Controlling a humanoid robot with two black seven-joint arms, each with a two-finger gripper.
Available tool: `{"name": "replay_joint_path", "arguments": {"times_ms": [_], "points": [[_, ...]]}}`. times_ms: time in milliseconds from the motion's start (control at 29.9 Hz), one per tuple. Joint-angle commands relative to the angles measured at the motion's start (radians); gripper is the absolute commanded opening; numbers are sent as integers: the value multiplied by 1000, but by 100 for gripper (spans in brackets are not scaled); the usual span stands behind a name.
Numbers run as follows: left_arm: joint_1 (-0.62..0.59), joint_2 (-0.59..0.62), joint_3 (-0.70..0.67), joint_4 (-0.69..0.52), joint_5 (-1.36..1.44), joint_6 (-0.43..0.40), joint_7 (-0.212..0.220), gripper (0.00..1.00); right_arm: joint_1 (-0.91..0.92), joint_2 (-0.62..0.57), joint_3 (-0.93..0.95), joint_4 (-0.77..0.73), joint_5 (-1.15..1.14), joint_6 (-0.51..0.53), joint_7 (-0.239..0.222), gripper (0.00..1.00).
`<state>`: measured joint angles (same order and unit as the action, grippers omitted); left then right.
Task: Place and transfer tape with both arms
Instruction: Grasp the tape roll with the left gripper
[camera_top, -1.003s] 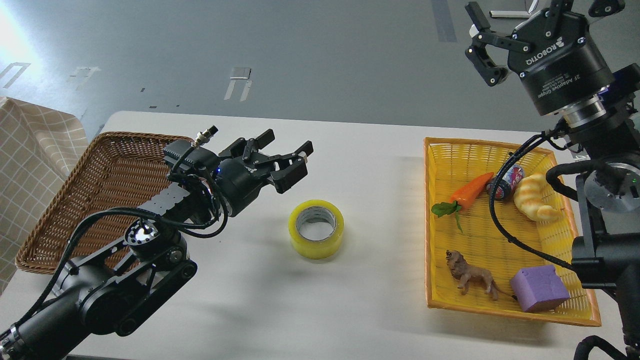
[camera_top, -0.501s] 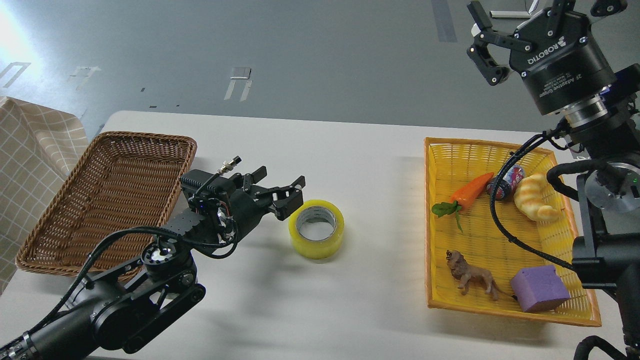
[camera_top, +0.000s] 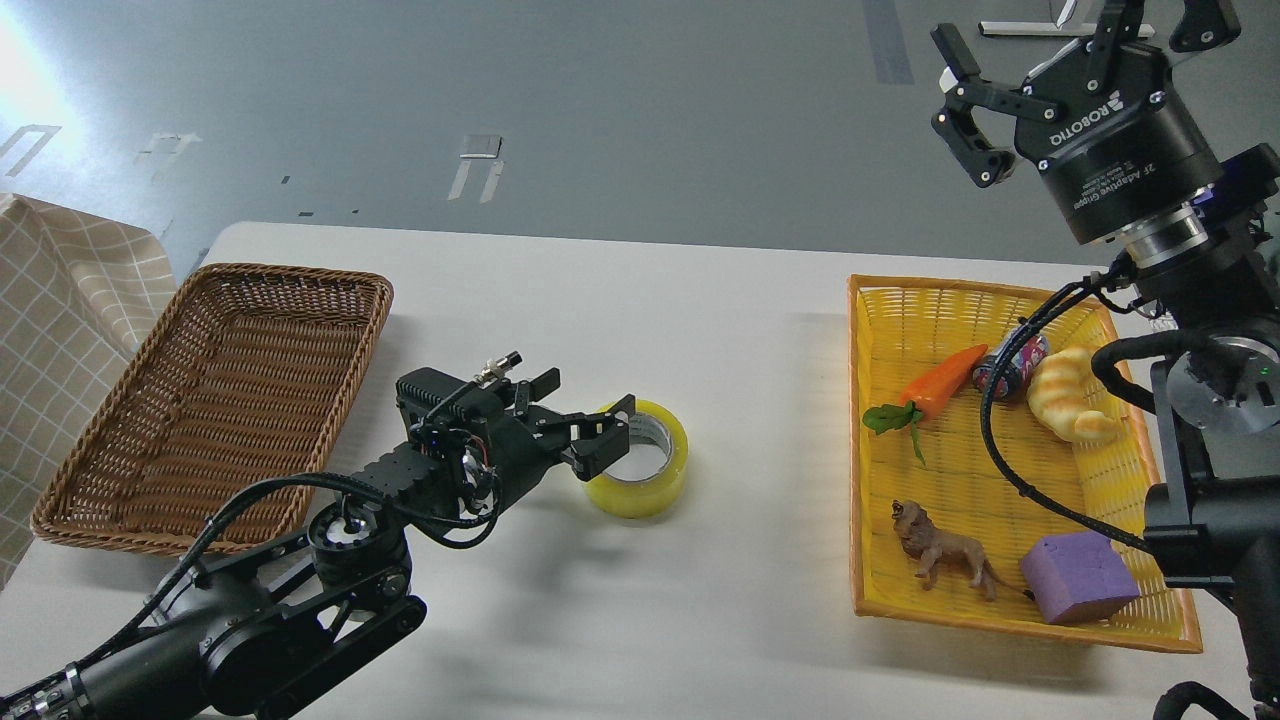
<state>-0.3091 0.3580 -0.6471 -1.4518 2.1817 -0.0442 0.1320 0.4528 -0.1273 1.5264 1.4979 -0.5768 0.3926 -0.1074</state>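
The tape (camera_top: 655, 487), a yellow translucent roll with a grey core, lies flat near the middle of the white table (camera_top: 700, 320). My left gripper (camera_top: 603, 440) is low at the roll's left side. It is open, and its fingertips overlap the roll's left rim and core opening; I cannot tell if they touch it. My right gripper (camera_top: 1080, 28) is open and empty, held high at the top right, above the far end of the yellow basket (camera_top: 862, 480).
An empty brown wicker basket (camera_top: 230, 380) sits at the left. The yellow basket holds a toy carrot (camera_top: 945, 380), a small coloured can (camera_top: 1010, 362), a croissant toy (camera_top: 1070, 395), a lion figure (camera_top: 945, 555) and a purple block (camera_top: 1078, 578). A checked cloth lies at the far left.
My left gripper has moved down and right, from above and left of the tape to its left rim. The tape and the right arm have hardly moved.
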Motion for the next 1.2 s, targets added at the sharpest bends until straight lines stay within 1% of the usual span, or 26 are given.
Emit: {"name": "replay_joint_path", "arguments": {"times_ms": [0,134,334,501,802,936,1170], "points": [[-1,4,9,2,0,-2,0,98,0,0,1,1,0,-3,0,100],[-10,-2,9,8,0,-5,0,98,-3,0,1,2,0,-6,0,100],[-36,-2,15,51,0,-17,-2,98,-9,3,5,2,0,-8,0,100],[-57,-7,66,57,0,-20,-2,98,-14,0,3,2,0,-8,0,100],[-58,-13,70,65,0,-23,-6,98,-16,-5,3,1,0,-8,0,100],[-59,-21,69,74,0,-42,-14,98,-31,-5,5,2,0,-8,0,100],[-59,-21,70,79,0,-52,-14,98,-62,-5,11,4,0,-6,0,100]]}}
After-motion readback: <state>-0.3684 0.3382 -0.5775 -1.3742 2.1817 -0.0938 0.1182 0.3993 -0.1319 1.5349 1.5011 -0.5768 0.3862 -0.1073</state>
